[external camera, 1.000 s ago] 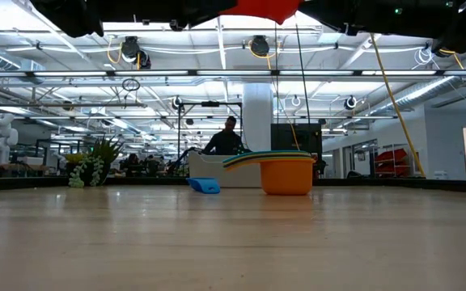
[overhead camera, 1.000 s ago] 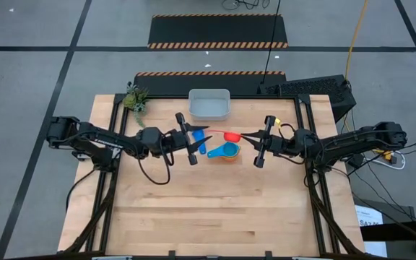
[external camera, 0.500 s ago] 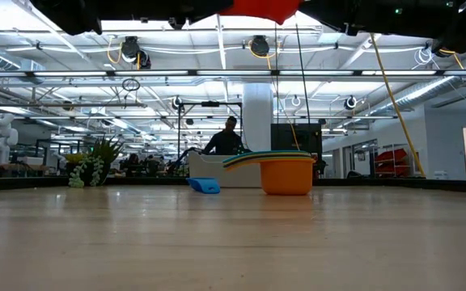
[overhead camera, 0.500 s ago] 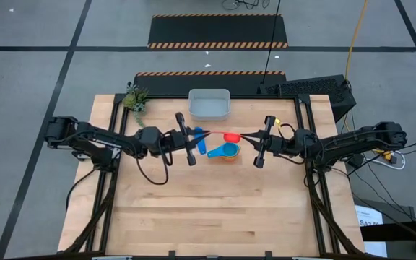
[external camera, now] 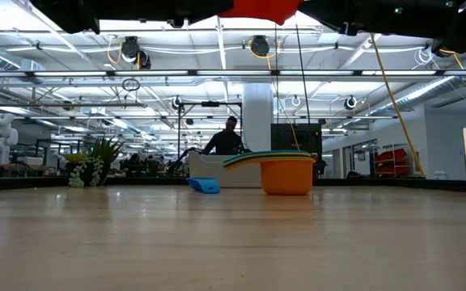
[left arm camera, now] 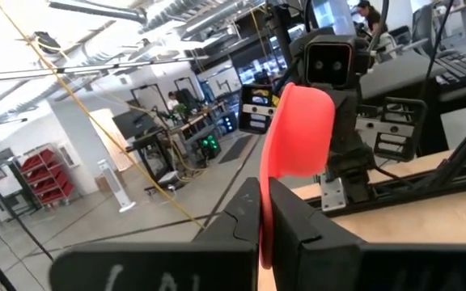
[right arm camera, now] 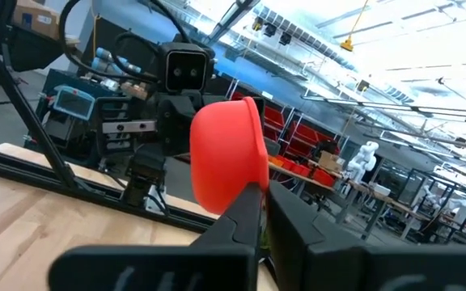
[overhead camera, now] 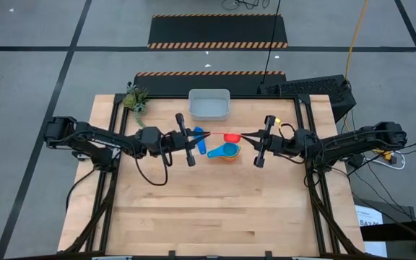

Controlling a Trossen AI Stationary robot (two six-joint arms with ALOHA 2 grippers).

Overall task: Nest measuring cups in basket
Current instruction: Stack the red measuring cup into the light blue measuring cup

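Robotics lab: workbenches (external camera: 136, 166), ceiling ducts (external camera: 217, 74), humanoid robot (external camera: 1, 137).

— Where's the red measuring cup (overhead camera: 232, 136)?
— Held in the air, tipped on its side, above the worktop.
— The others?
— An orange cup (external camera: 286, 175) stands upright with smaller cups nested in it; a blue cup (overhead camera: 200, 146) lies beside it. The pale basket (overhead camera: 209, 105) sits behind them.

red cup (external camera: 259, 10) cut off by top edge, basket (external camera: 217, 170) partly hidden behind nested cups (external camera: 281, 172)
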